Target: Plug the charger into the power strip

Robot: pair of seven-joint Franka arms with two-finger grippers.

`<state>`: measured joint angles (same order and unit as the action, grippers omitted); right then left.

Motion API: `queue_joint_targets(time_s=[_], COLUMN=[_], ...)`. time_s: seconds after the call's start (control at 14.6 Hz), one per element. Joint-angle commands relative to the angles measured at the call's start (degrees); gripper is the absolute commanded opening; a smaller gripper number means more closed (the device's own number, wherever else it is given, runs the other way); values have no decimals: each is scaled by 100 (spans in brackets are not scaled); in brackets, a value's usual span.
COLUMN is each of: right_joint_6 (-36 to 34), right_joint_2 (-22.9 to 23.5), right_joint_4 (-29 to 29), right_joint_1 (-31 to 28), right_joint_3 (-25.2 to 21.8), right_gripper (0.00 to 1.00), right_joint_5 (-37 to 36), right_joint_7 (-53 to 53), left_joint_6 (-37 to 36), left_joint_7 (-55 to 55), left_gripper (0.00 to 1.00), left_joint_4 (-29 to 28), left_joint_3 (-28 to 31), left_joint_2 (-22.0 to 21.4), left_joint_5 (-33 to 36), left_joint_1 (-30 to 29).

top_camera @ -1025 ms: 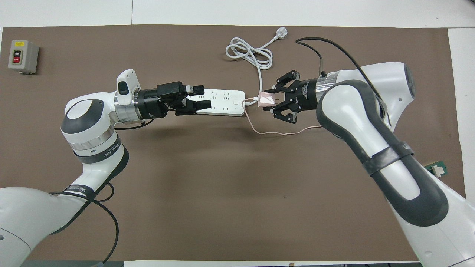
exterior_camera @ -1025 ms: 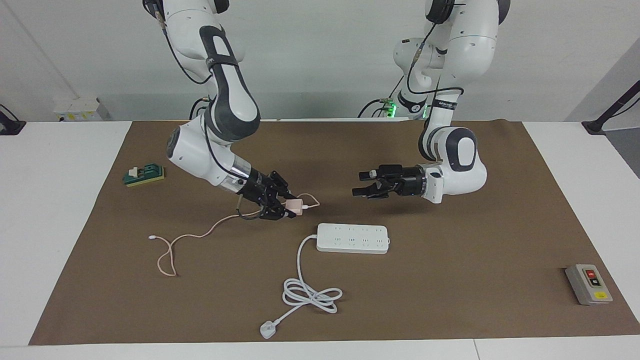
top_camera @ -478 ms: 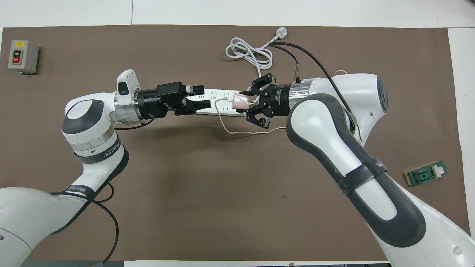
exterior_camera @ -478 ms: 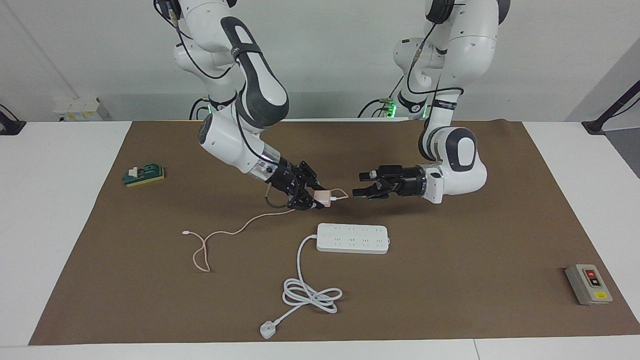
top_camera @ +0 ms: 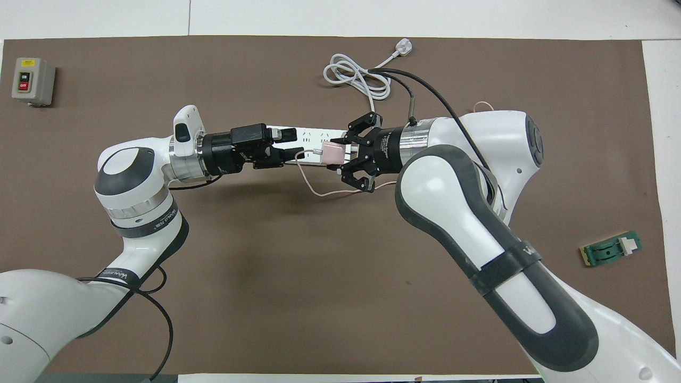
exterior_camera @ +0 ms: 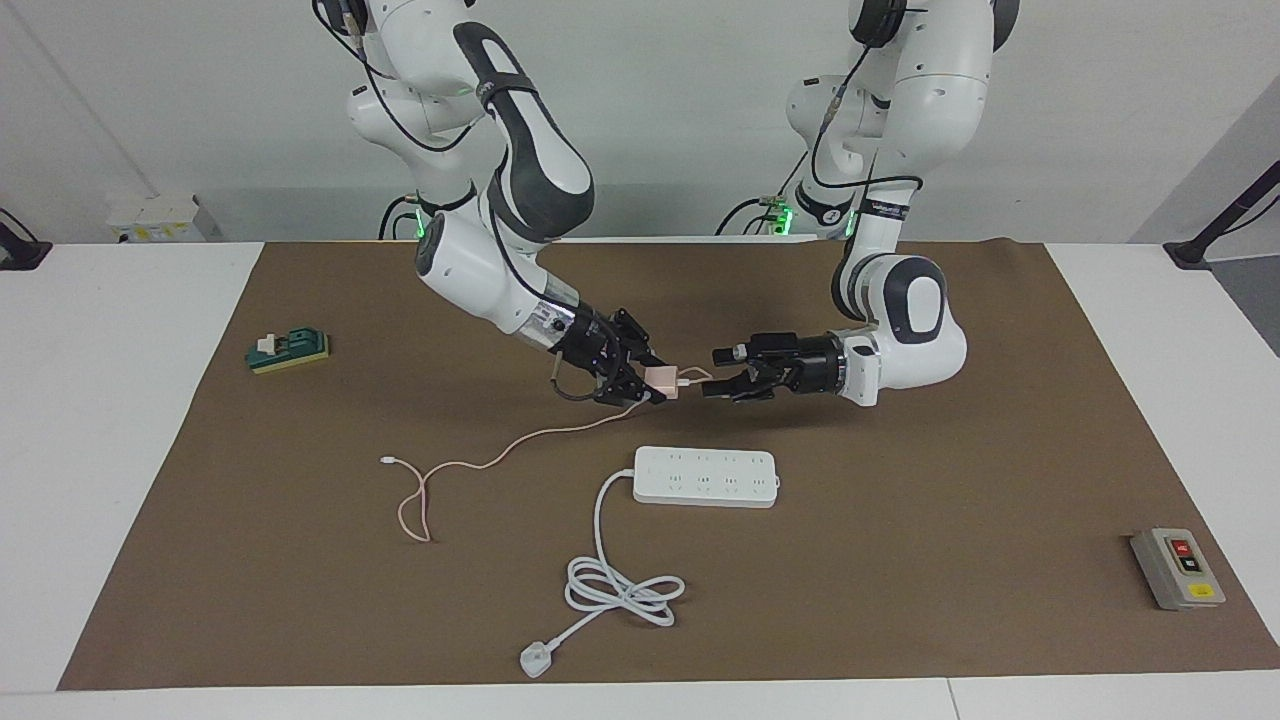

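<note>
The charger [exterior_camera: 662, 380], a small pale-pink cube, is held in the air by my right gripper [exterior_camera: 648, 386], which is shut on it over the brown mat close to the power strip. Its thin pink cable [exterior_camera: 480, 462] hangs down and trails on the mat. My left gripper [exterior_camera: 712, 372] is open and points at the charger, fingertips just short of it. The power strip [exterior_camera: 706, 476] lies flat on the mat. In the overhead view the charger [top_camera: 333, 153] and both grippers cover most of the strip [top_camera: 314, 133].
The strip's thick white cord [exterior_camera: 620, 590] coils farther from the robots and ends in a plug [exterior_camera: 535, 660]. A grey button box [exterior_camera: 1177, 568] sits toward the left arm's end. A green-and-yellow block [exterior_camera: 288, 350] sits toward the right arm's end.
My right gripper has carried the charger up and toward my left gripper, dragging the cable along the mat. My left gripper has shifted slightly toward the charger.
</note>
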<state>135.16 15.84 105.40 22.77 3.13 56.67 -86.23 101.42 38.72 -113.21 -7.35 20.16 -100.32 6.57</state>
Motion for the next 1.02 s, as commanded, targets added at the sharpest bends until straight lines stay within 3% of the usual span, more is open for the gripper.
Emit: queue_joint_targets(time_s=[0.0,0.34,0.96], right_joint_6=[98,19,28], right_joint_2=[-160,-301,-292], right_joint_4=[104,104,95], right_joint_1=[79,18,17], right_joint_3=[-14,-40,-40], right_gripper=[0,0,0], right_joint_5=[-621,-1088,-1097], right_joint_7=[-578,-1045,-1063], left_joint_6=[114,106,106], left_joint_7=[101,109,136], left_gripper=[100,100,100], left_joint_4=[-140,-149,-123], left_joint_3=[75,84,75], left_joint_2=[-143,-143,-135], left_joint_5=[-50,-50,-58], left_joint_1=[99,99,99])
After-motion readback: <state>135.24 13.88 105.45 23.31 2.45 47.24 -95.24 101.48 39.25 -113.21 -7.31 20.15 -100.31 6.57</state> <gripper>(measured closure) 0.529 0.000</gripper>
